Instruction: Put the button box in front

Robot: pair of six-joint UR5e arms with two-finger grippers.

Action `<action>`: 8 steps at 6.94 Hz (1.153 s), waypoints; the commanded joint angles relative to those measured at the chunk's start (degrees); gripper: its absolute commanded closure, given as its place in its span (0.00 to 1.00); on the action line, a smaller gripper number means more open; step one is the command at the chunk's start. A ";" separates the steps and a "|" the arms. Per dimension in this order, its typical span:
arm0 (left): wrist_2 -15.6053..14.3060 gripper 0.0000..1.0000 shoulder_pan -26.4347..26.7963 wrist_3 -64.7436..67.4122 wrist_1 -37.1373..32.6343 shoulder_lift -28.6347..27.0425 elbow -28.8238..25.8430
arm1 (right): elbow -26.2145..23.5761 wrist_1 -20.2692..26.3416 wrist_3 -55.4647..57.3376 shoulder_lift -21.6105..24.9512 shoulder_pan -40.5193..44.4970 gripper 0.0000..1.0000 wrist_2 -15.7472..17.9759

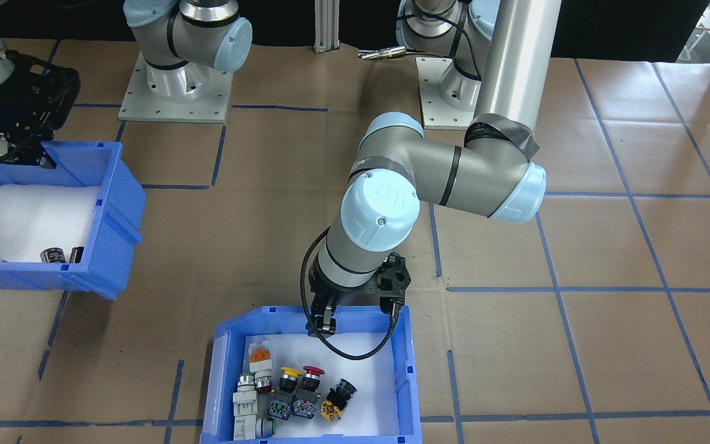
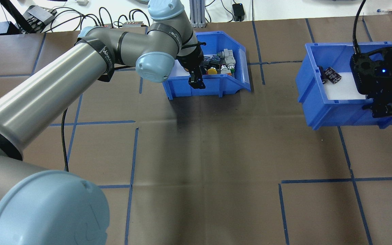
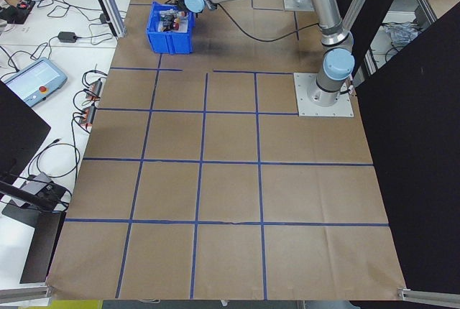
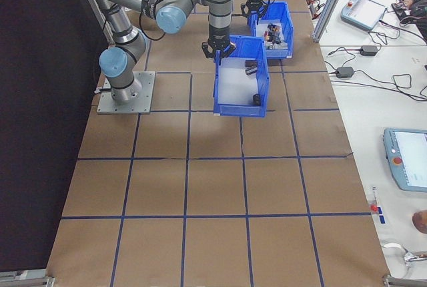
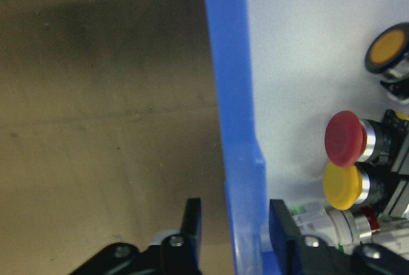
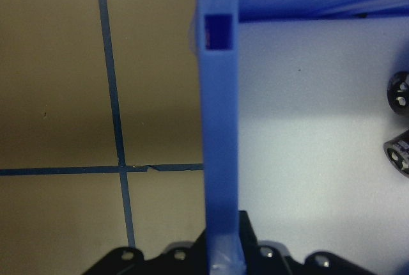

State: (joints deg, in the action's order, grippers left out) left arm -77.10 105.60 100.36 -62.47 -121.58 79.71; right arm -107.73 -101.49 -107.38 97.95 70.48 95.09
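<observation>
Around the button box (image 1: 404, 370) we see mostly bare tabletop (image 2: 216, 163): brown paper, creased in places, ruled into squares by blue tape lines (image 2: 131, 149). Well apart from it sits a second blue bin (image 2: 318, 105), the same moulded plastic with a sloped open front and a white foam floor, holding dark cylindrical capacitors (image 2: 332, 75). Nothing lies on the tabletop between the two bins.

The button box stands at the far edge from the robot, its smooth plastic walls around a white foam liner (image 1: 367, 370). On the foam lie push-button switches (image 1: 296, 388) with glossy domed caps in red, yellow, orange and black, on squarish bodies.

Our left hand (image 5: 230, 236) straddles the box's rear wall, one finger outside and one inside, with small gaps to the plastic, so it is released. Our right hand (image 6: 223, 249) is clenched on the other bin's rear wall.
</observation>
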 commanded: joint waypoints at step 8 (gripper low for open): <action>-12.82 0.00 -21.38 -100.49 -37.11 30.51 3.07 | -7.66 -2.55 29.38 2.52 27.74 1.00 0.71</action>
State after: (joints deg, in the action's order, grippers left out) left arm -89.93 87.58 17.27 -98.78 -93.97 81.02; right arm -114.20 -102.30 -83.69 100.81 93.19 95.78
